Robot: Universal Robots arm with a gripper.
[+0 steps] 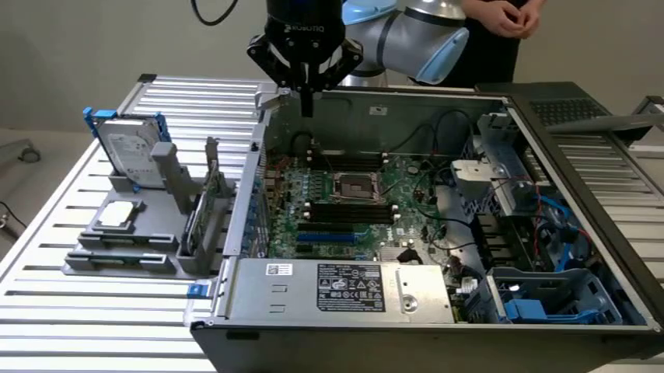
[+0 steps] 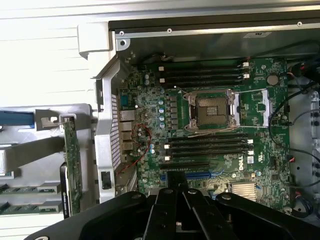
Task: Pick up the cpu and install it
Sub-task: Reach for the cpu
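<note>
Fingers (image 1: 307, 98) are clenched together on nothing; the gripper (image 1: 307, 113) hangs over the computer case (image 1: 400, 115) at its rear wall. The cpu (image 1: 120, 214) lies flat on a grey rack (image 1: 140, 250) at the exterior view's left, well apart. From the wrist, the motherboard (image 2: 150, 107) and its socket (image 2: 210, 111) lie below the gripper.

Upper centre: the gripper (image 1: 307, 109) closed, empty, above the open computer case (image 1: 415, 346). Frame left: the cpu (image 1: 121, 214) lies in the grey fixture (image 1: 124, 260), below the upright hard drive (image 1: 132, 151).

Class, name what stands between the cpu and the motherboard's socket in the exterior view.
In the exterior view, an upright green card and the case's side wall stand between the cpu and the socket.
</note>
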